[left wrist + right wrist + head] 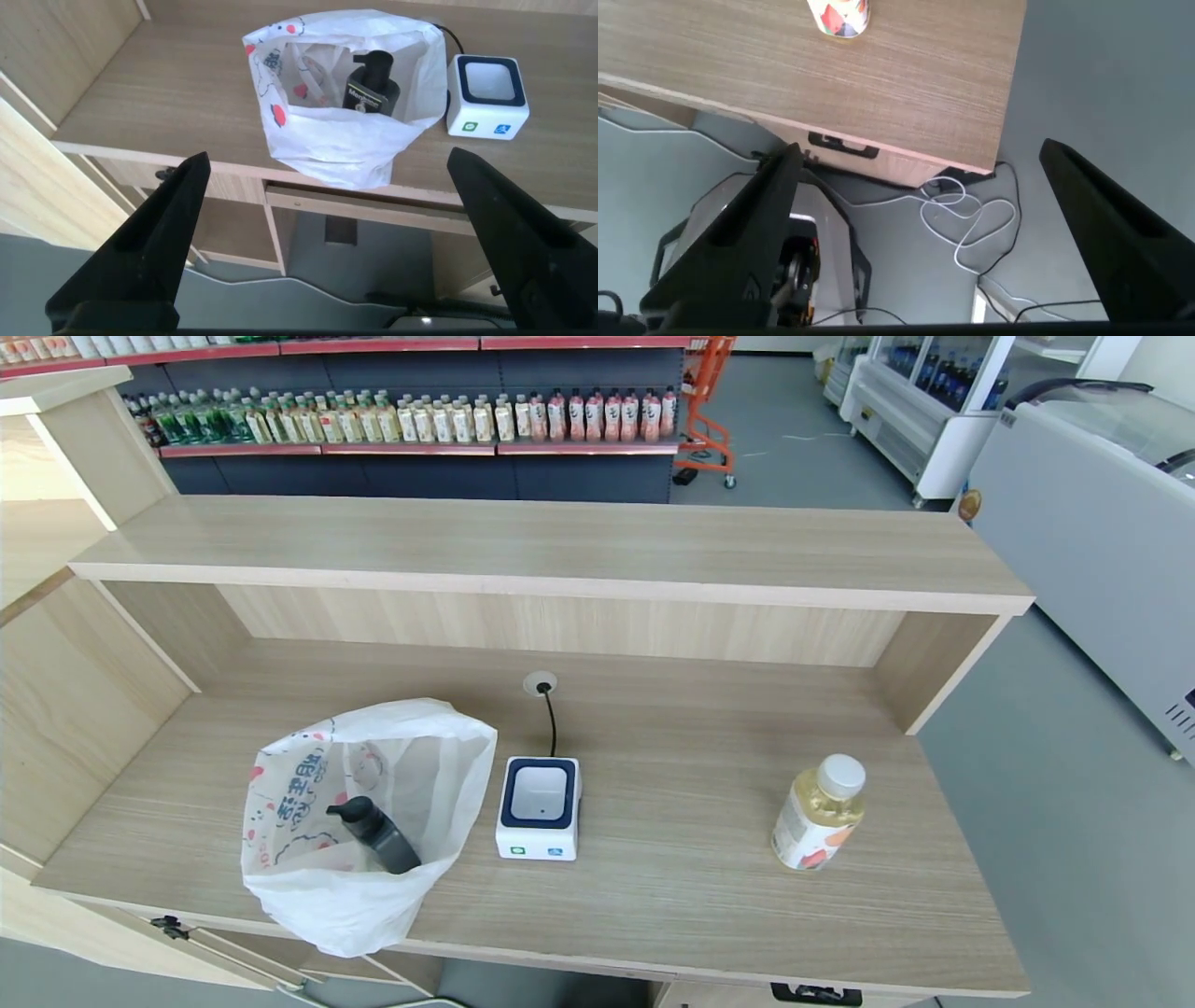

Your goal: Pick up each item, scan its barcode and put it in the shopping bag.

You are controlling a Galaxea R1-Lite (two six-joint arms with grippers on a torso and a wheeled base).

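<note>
A white plastic shopping bag [355,821] stands open on the left of the wooden counter, and a black pump bottle [378,835] leans inside it. To its right sits the white barcode scanner [539,807] with a dark-framed window. Further right a drink bottle [820,812] with pale yellow liquid and a white cap stands upright. My left gripper [329,155] is open and hangs in front of and above the counter edge, facing the bag [341,93] and black bottle [372,86]. My right gripper [920,147] is open off the counter's near right corner, the drink bottle's base [838,15] beyond it.
The counter [672,896] has a raised back wall and side walls with a shelf on top. The scanner's cable [550,719] runs to a grommet at the back. Loose cables [966,224] lie on the floor under the counter's right corner. Store shelves and freezers stand behind.
</note>
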